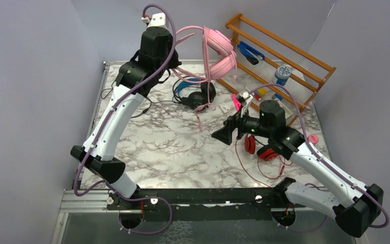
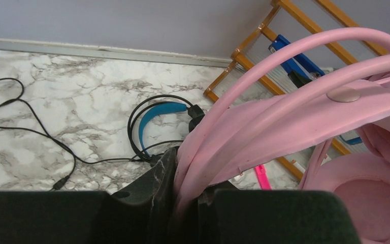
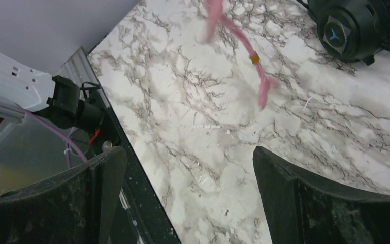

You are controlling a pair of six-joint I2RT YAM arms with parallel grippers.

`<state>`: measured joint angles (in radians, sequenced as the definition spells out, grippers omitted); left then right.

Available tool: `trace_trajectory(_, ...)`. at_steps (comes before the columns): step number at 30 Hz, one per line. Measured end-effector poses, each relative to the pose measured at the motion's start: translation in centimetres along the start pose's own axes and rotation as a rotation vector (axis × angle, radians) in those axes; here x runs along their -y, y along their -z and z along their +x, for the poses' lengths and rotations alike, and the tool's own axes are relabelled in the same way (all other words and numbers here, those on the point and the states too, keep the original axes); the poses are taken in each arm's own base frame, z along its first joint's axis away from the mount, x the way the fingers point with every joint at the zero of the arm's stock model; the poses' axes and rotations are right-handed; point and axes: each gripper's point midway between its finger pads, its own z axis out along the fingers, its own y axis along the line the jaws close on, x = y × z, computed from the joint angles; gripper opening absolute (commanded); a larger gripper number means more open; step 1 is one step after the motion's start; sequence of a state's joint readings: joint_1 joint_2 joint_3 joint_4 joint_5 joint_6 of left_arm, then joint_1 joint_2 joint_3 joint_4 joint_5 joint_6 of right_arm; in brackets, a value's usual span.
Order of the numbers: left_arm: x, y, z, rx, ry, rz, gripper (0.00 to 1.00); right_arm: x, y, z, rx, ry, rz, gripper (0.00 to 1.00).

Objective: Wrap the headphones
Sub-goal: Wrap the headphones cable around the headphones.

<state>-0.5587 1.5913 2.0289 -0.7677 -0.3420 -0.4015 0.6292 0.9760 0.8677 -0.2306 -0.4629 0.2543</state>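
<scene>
Pink over-ear headphones [image 1: 218, 51] with round padded cups hang high above the marbled white tabletop [image 1: 172, 147]. Their headband is pinched in the left hand [image 2: 185, 195], and their thin pink cable [image 1: 200, 119] dangles toward the surface. Black headphones with a blue headband [image 1: 195, 91] lie beneath; red headphones [image 1: 261, 150] lie beside the right arm. The right hand [image 3: 188, 157] hovers, spread wide.
</scene>
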Motion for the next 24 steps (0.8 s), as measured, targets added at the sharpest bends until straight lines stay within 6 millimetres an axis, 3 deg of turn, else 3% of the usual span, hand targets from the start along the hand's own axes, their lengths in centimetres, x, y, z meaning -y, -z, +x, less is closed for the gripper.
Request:
trace_trajectory(6,-1.4,-0.6,-0.7,-0.022,0.11,0.03,0.0,1.5,-2.1,1.8,0.035,-0.026,-0.007,1.0)
trace_trajectory(15,0.0,0.4,-0.8,-0.045,0.16,0.116,0.0,5.1,-5.3,0.4,0.2,0.053,0.051,0.99)
trace_trajectory(19,0.4,0.7,-1.0,-0.049,0.175,0.144,0.0,7.3,-6.8,-0.1,0.237,0.069,0.074,0.93)
trace_trajectory(22,0.9,1.0,-1.1,-0.055,0.182,0.169,0.0,8.8,-8.2,0.5,0.23,0.066,0.105,0.91)
trace_trajectory(24,1.1,1.1,-1.2,-0.059,0.188,0.185,0.0,10.3,-8.8,0.8,0.231,0.048,0.158,0.85)
